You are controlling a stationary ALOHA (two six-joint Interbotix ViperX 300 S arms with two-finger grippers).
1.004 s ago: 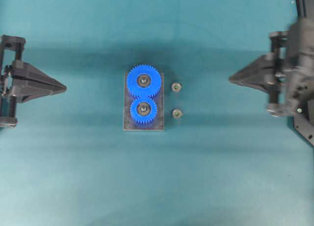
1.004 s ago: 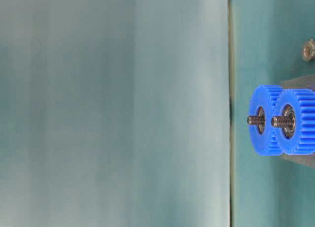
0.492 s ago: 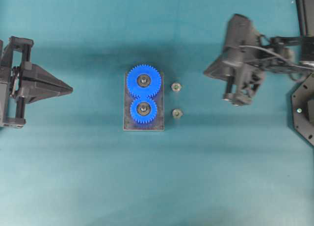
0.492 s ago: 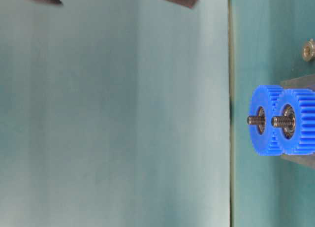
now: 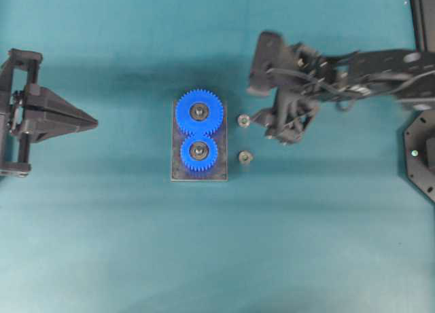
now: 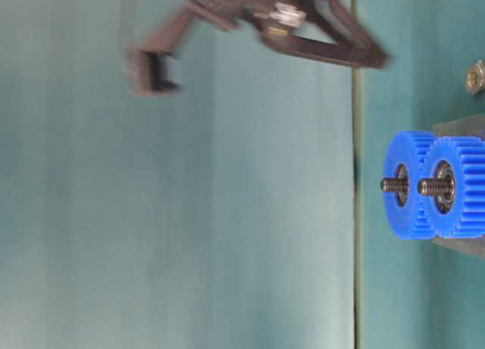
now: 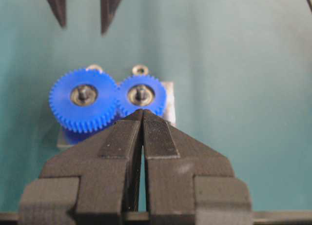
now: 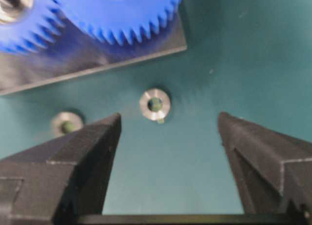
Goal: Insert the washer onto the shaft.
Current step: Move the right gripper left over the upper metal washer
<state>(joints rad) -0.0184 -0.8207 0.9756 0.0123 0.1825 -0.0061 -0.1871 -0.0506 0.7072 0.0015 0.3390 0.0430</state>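
Two blue gears (image 5: 199,131) sit on a dark plate (image 5: 178,174), each on a threaded shaft (image 6: 392,185). To the plate's right, two small metal washers lie flat on the teal mat. My right gripper (image 8: 169,118) is open and low over the mat, and the far washer (image 8: 155,105) lies just ahead of its fingertips, touching neither. The other washer (image 8: 67,123) lies beside the left finger. Overhead, the right gripper (image 5: 262,123) is right of the far washer (image 5: 243,120). My left gripper (image 7: 143,111) is shut and empty, far to the left, pointing at the gears.
The plate's edge (image 8: 97,69) and the gear teeth stand close beyond the washers. The near washer (image 5: 245,157) lies a short way from the far one. A black mount (image 5: 421,170) sits at the right edge. Teal mat surrounds the plate.
My right arm has swung in from the right edge toward the washers, and its jaws have gone from shut to open. The left gripper has barely shifted.
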